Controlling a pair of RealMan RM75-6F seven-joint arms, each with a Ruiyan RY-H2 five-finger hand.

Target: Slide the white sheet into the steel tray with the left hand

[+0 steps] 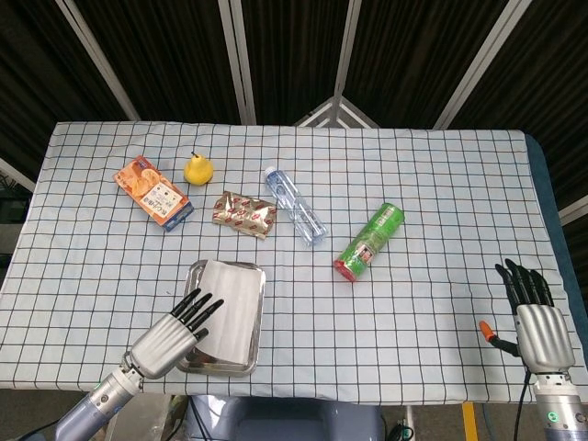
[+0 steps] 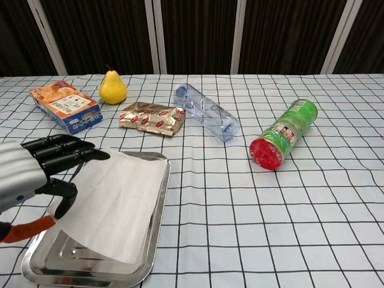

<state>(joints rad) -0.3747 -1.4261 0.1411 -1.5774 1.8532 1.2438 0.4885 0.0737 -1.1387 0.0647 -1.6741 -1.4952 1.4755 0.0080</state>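
Note:
The white sheet [image 1: 230, 306] [image 2: 119, 199] lies over the steel tray [image 1: 220, 369] [image 2: 72, 259], covering most of it, its near edge raised a little off the tray floor. My left hand [image 1: 171, 336] [image 2: 35, 174] is at the tray's near-left side and holds the sheet's left edge between its fingers [image 2: 60, 150] and thumb. My right hand [image 1: 531, 318] is held above the table's near-right edge, fingers apart and holding nothing; it shows only in the head view.
Behind the tray lie an orange box [image 1: 153, 190] [image 2: 65, 106], a yellow pear [image 1: 197, 169] [image 2: 112, 87], a gold snack packet [image 1: 244, 213] [image 2: 151, 117], a clear bottle [image 1: 296, 205] [image 2: 207, 111] on its side and a green can [image 1: 369, 241] [image 2: 283, 134].

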